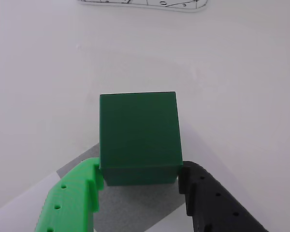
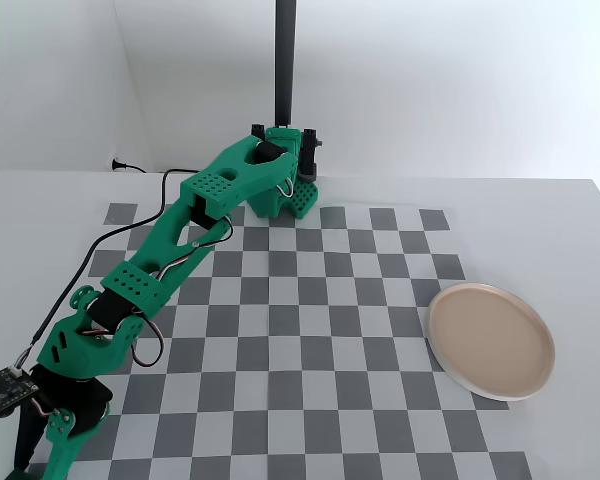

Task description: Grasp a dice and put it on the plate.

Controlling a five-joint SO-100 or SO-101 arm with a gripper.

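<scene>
In the wrist view, the dice is sitting between the two fingers of the gripper, the green finger pressing at its lower left corner and the black finger at its lower right, so the gripper is clamping the dice by opposite flat faces. It looks rigid, light and smooth-sided, likely a printed block, so a square hold low on two parallel faces should be keeping it from twisting. As a cube it has no long axis; its edges are lying square to the fingers.

In the fixed view, the arm is reaching to the near left corner of the checkered board; the dice is hidden there. The plate is lying empty, well apart on the right.
</scene>
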